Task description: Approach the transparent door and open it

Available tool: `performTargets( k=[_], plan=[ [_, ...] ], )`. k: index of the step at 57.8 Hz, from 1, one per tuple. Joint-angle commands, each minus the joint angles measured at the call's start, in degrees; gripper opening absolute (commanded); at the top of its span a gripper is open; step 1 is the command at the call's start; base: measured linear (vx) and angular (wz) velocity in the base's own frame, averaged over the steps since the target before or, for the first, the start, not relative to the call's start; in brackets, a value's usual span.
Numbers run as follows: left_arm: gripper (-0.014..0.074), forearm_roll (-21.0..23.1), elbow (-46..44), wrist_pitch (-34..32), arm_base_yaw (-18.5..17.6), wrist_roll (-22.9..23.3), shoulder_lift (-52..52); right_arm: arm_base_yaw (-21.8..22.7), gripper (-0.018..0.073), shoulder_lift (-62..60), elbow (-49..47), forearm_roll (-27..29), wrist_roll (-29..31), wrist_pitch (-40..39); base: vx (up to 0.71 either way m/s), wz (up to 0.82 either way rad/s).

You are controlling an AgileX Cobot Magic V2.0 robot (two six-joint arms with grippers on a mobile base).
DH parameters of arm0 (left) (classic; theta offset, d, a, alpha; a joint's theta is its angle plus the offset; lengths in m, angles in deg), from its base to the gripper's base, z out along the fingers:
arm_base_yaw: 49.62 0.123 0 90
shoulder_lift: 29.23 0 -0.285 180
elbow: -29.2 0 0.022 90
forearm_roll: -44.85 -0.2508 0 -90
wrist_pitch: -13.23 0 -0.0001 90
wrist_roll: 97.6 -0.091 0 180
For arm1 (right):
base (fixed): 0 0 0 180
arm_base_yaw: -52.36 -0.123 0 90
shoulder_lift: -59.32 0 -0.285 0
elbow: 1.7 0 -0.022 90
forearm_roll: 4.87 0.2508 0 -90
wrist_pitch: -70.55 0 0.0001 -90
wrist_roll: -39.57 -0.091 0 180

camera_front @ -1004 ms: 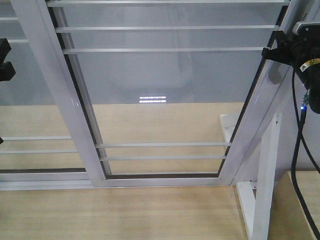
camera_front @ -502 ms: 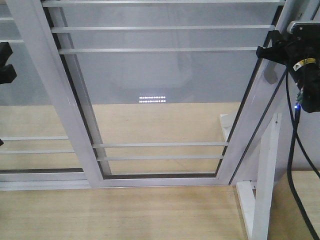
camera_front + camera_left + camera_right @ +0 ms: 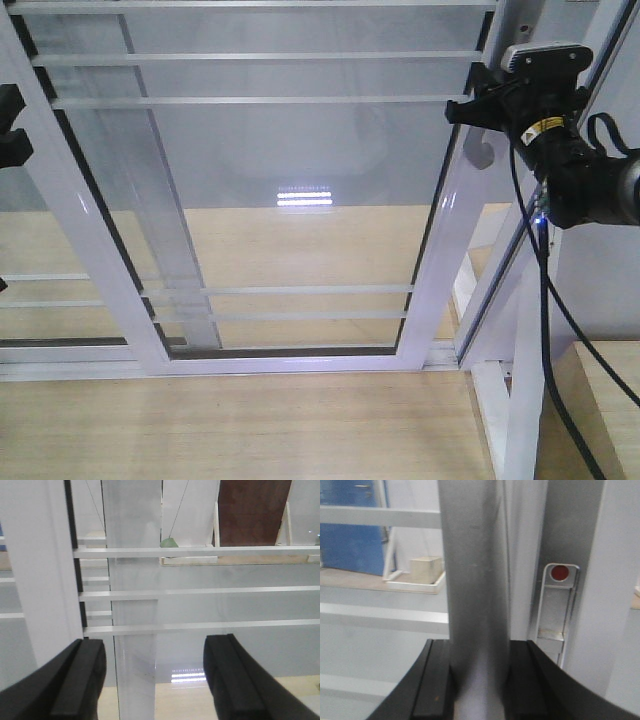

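Note:
The transparent door (image 3: 260, 190) fills the front view: glass with thin white bars in a glossy white frame. Its right stile (image 3: 435, 260) stands apart from the outer frame, leaving a gap. My right gripper (image 3: 482, 112) is at the door's upper right and is shut on the curved grey handle (image 3: 483, 152). In the right wrist view the grey handle (image 3: 475, 580) runs up between the black fingers (image 3: 437, 680), with the lock plate (image 3: 557, 610) beside it. My left gripper (image 3: 155, 680) is open and empty, facing the glass; it shows at the front view's left edge (image 3: 8, 125).
A slanted white support post (image 3: 525, 390) stands at the lower right beside the outer frame (image 3: 515, 270). A second white-framed panel's stile (image 3: 165, 230) shows through the glass. Light wooden floor (image 3: 250, 420) lies in front. Black cables (image 3: 550, 330) hang from the right arm.
The door has slid left with my right gripper on its handle, and a gap has opened at its right edge. The left gripper has stayed put.

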Motion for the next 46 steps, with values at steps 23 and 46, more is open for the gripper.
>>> performTargets(
  k=[23, 46],
  plan=[
    [0.0541, 0.4, -2.0, -4.8, -0.1, 0.1, 0.7, -10.6, 0.0085, -3.0, -1.3, -6.2, -0.8, -7.1, 0.0, 0.01],
    [0.0541, 0.4, -2.0, -4.8, -0.1, 0.1, 0.7, -18.2, 0.0085, -3.0, -1.3, -6.4, -0.8, -7.2, 0.0, 0.0]
  ],
)
